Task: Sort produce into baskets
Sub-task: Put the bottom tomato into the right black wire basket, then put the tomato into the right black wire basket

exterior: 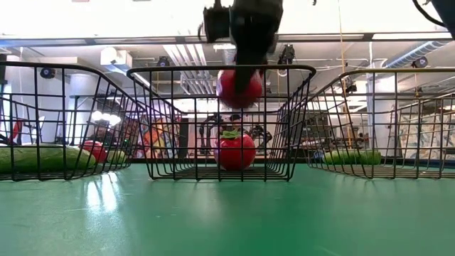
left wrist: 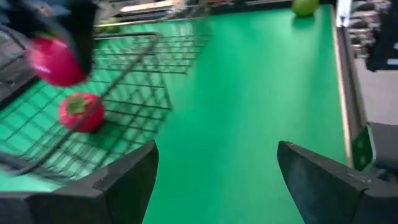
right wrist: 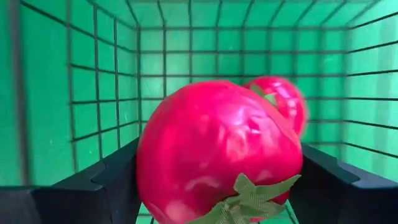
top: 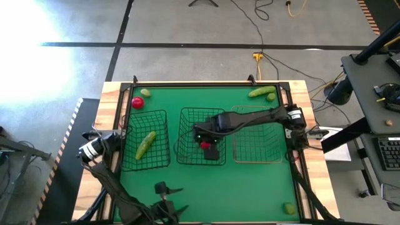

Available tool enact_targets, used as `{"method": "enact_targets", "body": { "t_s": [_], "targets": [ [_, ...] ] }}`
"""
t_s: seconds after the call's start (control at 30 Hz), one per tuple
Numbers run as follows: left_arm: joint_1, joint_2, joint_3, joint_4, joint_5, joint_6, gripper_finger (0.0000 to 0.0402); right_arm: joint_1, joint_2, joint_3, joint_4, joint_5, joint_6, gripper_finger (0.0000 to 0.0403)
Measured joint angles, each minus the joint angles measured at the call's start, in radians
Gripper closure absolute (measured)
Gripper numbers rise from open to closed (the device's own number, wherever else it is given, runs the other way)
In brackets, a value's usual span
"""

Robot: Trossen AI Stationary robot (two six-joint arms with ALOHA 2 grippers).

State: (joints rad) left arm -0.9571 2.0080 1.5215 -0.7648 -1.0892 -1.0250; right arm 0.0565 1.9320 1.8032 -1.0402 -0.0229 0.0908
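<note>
**Right claw holds a tomato over the middle basket**

Nearest the front edge of the green tabletop [top: 250,181], the left claw [top: 167,195] waits with its two fingers spread wide apart, nothing between them; its wrist view shows bare green felt in the gap. A lime [top: 289,207] sits alone by the front right corner.

Up one row and here is the action. The right claw [top: 208,145] hangs over the middle basket [top: 187,134], a black wire one, and it is clamped on a tomato [right wrist: 217,149]. In the right wrist view the red fruit fills the space between the two dark fingers [right wrist: 115,171], pressed on both sides, green top showing at the lower edge. In the low view that held tomato [exterior: 239,88] rides at rim height, clear of the basket floor. Below it a second tomato [exterior: 235,150] lies on the wire bottom of the same basket; it shows just behind the held one in the wrist view too.

To the left, the other black basket [top: 145,119] holds one cucumber [top: 145,144], lying at a slant. To the right, the tan basket [top: 256,153] stands beside the middle one, under the right arm.

Farther back, a third tomato [top: 137,102] and a lime [top: 145,92] rest close together near the far left corner. Near the far right corner lie a second cucumber [top: 261,92] and a lime [top: 270,97], just beside each other.
</note>
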Motion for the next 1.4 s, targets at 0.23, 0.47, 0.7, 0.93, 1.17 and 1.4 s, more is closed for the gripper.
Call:
{"method": "enact_targets", "body": {
  "t_s": [0.23, 0.47, 0.7, 0.93, 1.17, 1.4],
  "targets": [
    [-0.008, -0.078, -0.056, -0.073, -0.047, -0.054, 0.0092, -0.028, 0.0, -0.166, 0.158, -0.152, -0.089, 0.01],
    [-0.006, -0.188, -0.196, 0.002, -0.054, -0.064, 0.0092, -0.029, 0.0, -0.228, 0.277, -0.161, -0.117, 0.0084],
    [0.016, -0.286, -0.31, 0.168, -0.055, -0.046, 0.0092, -0.04, 0.0, -0.223, 0.287, -0.15, -0.108, 0.0025],
    [0.06, -0.419, -0.37, 0.229, 0.05, 0.025, 0.0092, -0.03, -0.028, -0.075, 0.117, -0.135, -0.124, 0.0019],
    [0.244, -0.694, -0.393, 0.182, 0.17, 0.172, 0.0092, 0.107, -0.141, 0.096, -0.033, 0.072, -0.134, 0.0019],
    [0.584, -0.886, -0.397, 0.049, 0.223, 0.29, 0.0092, 0.33, -0.27, 0.077, -0.05, 0.278, -0.004, 0.0019]
  ]
}}
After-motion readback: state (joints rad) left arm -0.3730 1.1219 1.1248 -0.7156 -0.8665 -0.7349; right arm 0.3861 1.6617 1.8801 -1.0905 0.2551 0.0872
